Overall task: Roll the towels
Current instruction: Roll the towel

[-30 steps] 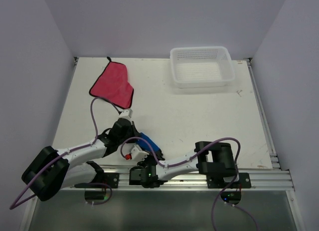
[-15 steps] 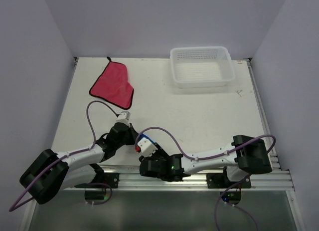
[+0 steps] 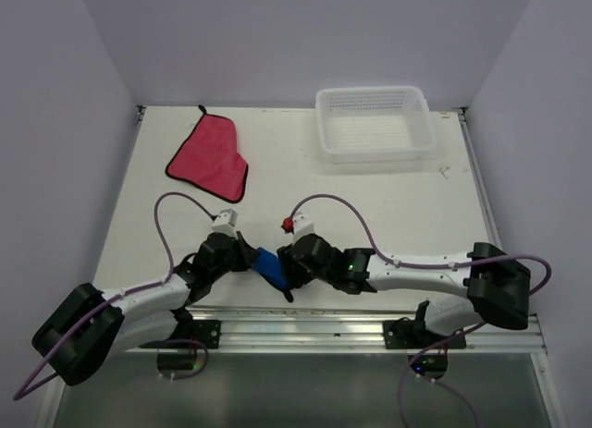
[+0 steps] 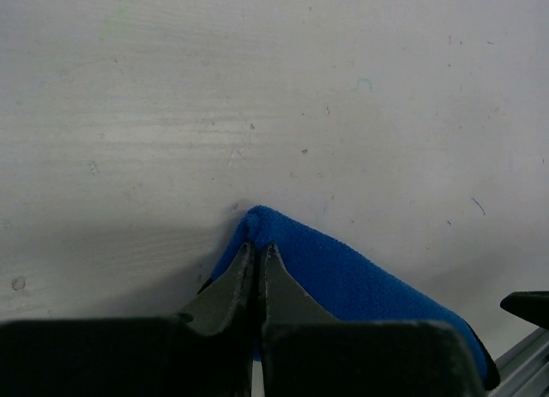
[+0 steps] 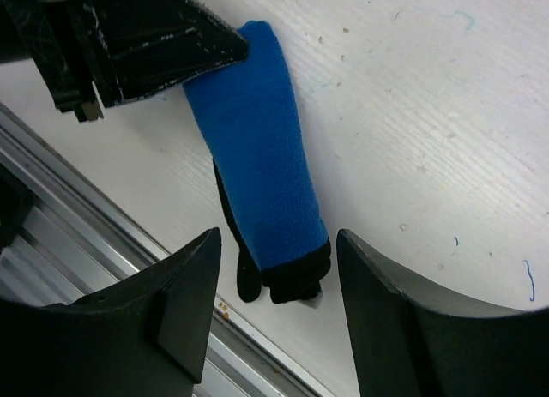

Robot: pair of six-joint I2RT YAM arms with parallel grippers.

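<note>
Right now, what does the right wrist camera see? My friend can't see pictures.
A rolled blue towel lies on the white table, and its dark-edged near end shows between the open fingers of the right gripper. The left gripper pinches the towel's far end at upper left. A metal rail runs along the lower left.

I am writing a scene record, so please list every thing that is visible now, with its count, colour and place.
blue towel: one, bright blue with dark edging, rolled, near table edge between the arms
pink-red towel: one, pink-red, flat, far left of table
basket: one, white mesh, far right of table
table: one, white
left end effector: one, black, shut on blue towel's end
right end effector: one, black, open, fingers either side of its other end
</note>
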